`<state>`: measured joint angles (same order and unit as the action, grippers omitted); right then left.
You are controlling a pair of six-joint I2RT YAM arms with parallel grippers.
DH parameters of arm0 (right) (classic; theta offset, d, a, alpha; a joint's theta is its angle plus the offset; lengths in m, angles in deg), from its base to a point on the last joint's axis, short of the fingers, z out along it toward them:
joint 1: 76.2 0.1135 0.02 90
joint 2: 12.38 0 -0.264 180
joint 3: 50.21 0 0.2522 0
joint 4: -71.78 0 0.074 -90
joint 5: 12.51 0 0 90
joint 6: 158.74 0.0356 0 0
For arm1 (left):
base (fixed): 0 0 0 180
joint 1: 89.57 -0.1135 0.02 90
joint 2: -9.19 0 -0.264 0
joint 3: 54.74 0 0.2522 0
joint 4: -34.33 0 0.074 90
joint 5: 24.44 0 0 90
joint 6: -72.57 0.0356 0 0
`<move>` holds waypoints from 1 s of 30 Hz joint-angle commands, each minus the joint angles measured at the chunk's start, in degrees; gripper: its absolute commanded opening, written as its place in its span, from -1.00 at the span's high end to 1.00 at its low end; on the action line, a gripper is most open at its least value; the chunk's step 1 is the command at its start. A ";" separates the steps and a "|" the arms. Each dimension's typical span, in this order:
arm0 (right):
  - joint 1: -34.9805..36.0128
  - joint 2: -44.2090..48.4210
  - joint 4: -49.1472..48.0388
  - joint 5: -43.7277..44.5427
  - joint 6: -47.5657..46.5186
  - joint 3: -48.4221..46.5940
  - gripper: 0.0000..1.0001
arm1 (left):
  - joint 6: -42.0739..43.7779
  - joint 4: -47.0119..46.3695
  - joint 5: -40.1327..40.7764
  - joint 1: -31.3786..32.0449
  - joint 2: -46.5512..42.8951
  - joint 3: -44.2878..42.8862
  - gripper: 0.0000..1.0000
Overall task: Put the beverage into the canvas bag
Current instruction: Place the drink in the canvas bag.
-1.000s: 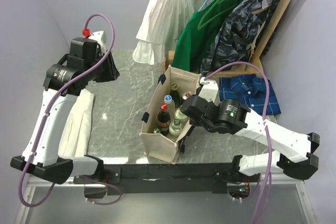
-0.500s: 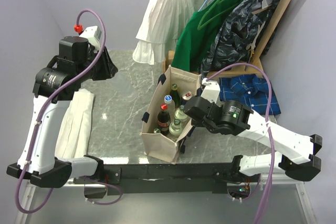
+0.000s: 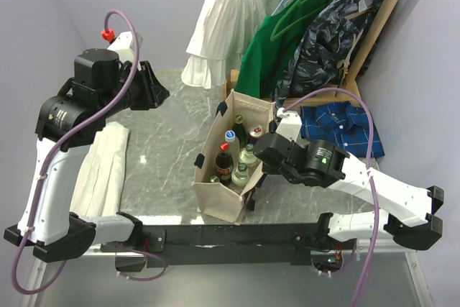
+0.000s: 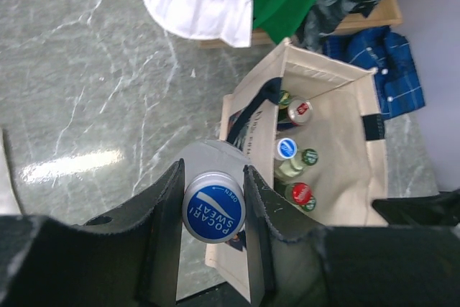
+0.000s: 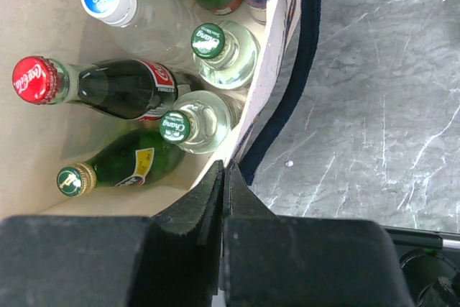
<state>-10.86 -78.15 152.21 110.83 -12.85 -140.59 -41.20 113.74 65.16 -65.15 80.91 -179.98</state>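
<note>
The right gripper (image 5: 224,177) is pinched shut on the right rim of the canvas bag (image 3: 215,195), which stands upright on the table (image 3: 172,149) with several bottles (image 5: 129,91) inside. Farther left, raised high, the left gripper (image 4: 213,177) clamps a blue-capped beverage bottle (image 4: 213,210).

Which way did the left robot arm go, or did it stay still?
Yes, it moved: its black elbow swung left, farther from the cream canvas bag.
</note>
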 commanded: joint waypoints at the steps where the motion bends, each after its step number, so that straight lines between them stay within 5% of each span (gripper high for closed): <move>1: -0.30 2.23 -1.20 -0.56 -0.79 0.59 1.00 | -2.51 -7.38 -1.26 1.85 -1.85 -6.55 0.98; 20: -0.21 3.02 -2.95 -0.74 -1.76 1.30 1.00 | -4.71 -7.29 0.23 15.90 3.07 -16.49 0.98; 30: -0.22 2.94 -2.95 0.23 -2.20 1.12 1.00 | -4.79 -7.37 7.78 24.44 5.53 -17.72 0.98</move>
<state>-10.90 -76.67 150.29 110.22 -14.44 -139.15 -44.10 115.73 70.08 -42.96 87.18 -193.53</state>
